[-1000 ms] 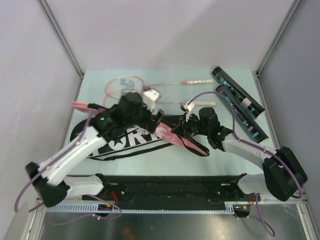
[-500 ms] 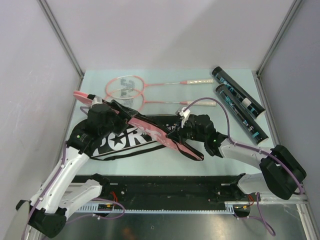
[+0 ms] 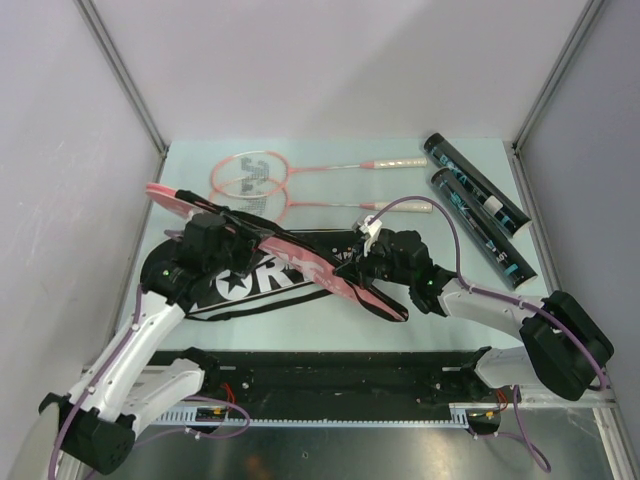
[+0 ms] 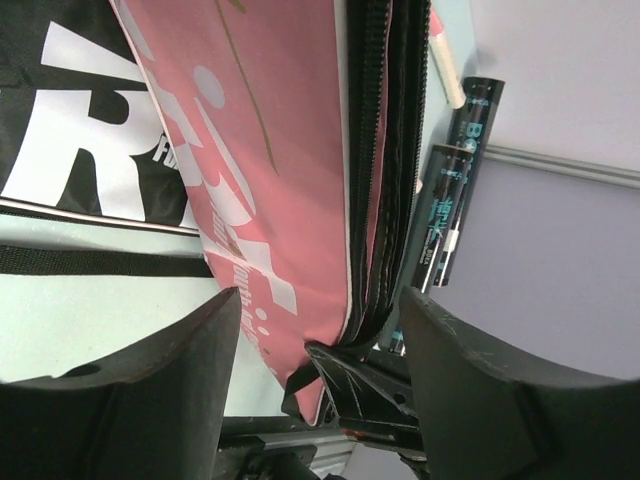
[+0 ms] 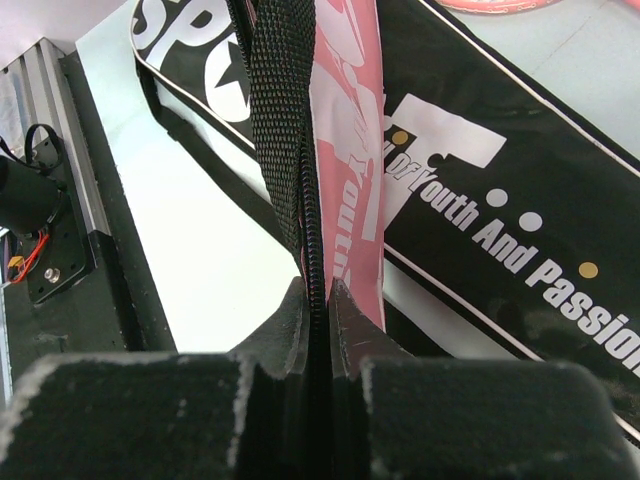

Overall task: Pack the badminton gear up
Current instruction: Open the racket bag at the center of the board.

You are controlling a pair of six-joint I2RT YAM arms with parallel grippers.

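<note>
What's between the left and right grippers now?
The raised pink flap of the black-and-pink fabric racket bag, spanning from the open left gripper to the right gripper, shut on its edge; top view.

My left arm [image 3: 135, 345] and right arm [image 3: 490, 303] are made of smooth white tubes with chunky black joints. A thin purple cable [image 3: 452, 232] loops along each one. Both stand on a long black rail [image 3: 340, 375]. My left fingers [image 4: 150, 390] are black and rough, my right fingers [image 5: 130, 420] too.
</note>
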